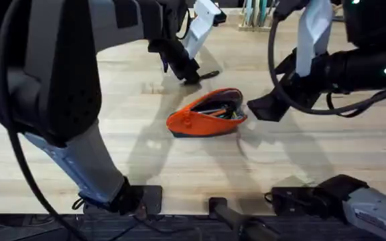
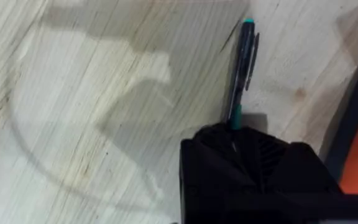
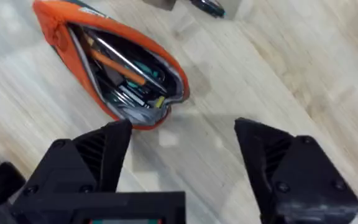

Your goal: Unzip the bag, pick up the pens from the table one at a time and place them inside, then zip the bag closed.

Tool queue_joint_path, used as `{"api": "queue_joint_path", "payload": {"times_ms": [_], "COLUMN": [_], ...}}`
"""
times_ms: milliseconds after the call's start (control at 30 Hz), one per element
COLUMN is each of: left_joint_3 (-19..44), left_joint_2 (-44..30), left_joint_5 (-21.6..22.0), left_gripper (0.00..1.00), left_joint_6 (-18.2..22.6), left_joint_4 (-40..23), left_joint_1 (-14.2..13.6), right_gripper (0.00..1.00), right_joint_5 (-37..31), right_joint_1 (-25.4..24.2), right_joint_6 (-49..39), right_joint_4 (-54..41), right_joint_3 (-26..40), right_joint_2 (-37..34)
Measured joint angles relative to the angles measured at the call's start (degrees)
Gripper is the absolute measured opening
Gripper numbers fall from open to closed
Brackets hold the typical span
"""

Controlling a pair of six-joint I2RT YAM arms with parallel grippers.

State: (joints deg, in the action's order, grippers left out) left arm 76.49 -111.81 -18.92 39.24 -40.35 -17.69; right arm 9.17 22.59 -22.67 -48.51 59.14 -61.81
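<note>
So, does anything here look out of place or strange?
Nothing is damaged or spilled. The bag lies unzipped with pens inside, and one black pen lies on the table at the left gripper.

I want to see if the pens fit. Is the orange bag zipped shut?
No, the bag gapes open along its top, with pens lying inside it.

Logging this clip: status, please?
Left gripper down at black pen on table. Right gripper open, empty, beside bag. Bag unzipped, pens inside. Nothing blocking.
</note>
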Motion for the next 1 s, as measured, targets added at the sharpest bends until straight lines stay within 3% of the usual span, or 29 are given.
{"api": "queue_joint_path", "payload": {"times_ms": [367,767,1000], "left_joint_3": [9.1,24.9,29.9], "left_joint_2": [-4.4,-4.5,-0.5], "left_joint_5": [2.5,4.0,4.2], "left_gripper": [0.042,0.042,0.042], "left_joint_6": [-0.7,-0.7,-0.7], "left_joint_4": [-11.3,-28.9,-36.5], "left_joint_1": [-0.2,-0.3,-2.2], "right_gripper": [0.997,0.997,0.998], "right_joint_5": [-3.2,-7.1,-10.7], "right_joint_1": [0.0,0.0,0.0], "right_joint_6": [0.6,0.6,0.6], "right_joint_4": [0.0,-0.3,-0.4], "right_joint_3": [3.1,3.1,3.1], "right_joint_2": [10.0,11.1,11.1]}}
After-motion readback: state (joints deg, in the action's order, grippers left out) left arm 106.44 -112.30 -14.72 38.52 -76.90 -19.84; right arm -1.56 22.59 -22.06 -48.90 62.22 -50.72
